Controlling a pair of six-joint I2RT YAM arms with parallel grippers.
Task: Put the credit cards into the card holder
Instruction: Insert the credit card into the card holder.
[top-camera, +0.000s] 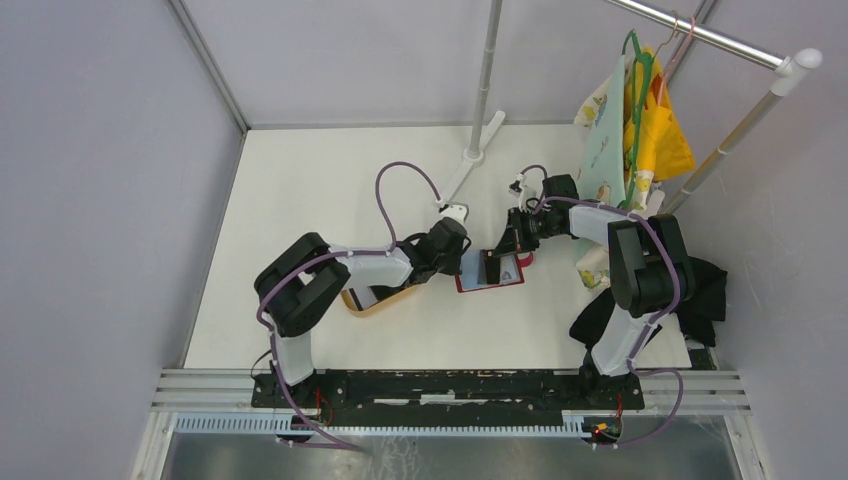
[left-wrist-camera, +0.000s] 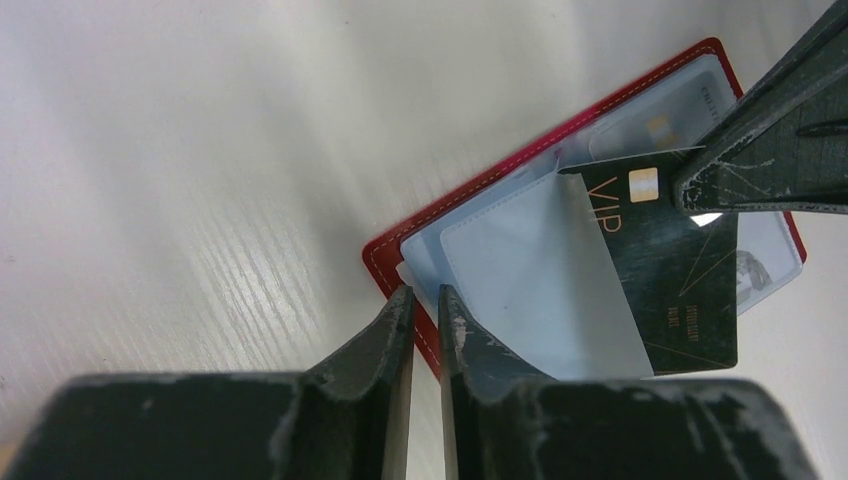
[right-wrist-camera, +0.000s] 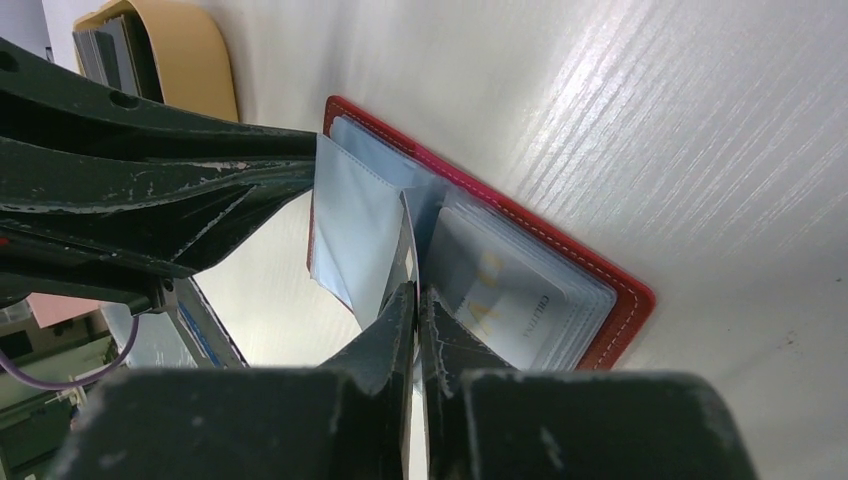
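Observation:
The red card holder (top-camera: 490, 271) lies open on the table, its grey-blue pocket panels up. One panel (left-wrist-camera: 540, 280) is lifted. My right gripper (right-wrist-camera: 418, 290) is shut on a black VIP card (left-wrist-camera: 670, 270), gripped at its chip corner and partly tucked under the lifted panel. My left gripper (left-wrist-camera: 427, 295) is shut, its tips on the holder's red edge (left-wrist-camera: 385, 262) beside that panel. A pale card (right-wrist-camera: 520, 300) sits in a pocket. More cards (right-wrist-camera: 110, 50) stand in the tan wooden tray (top-camera: 380, 298), to the left of the holder.
A clothes rail stand (top-camera: 480, 100) rises at the back centre. Hangers with yellow and patterned cloth (top-camera: 640, 130) hang at the back right. Dark cloth (top-camera: 700, 290) lies by the right arm's base. Both grippers meet over the holder.

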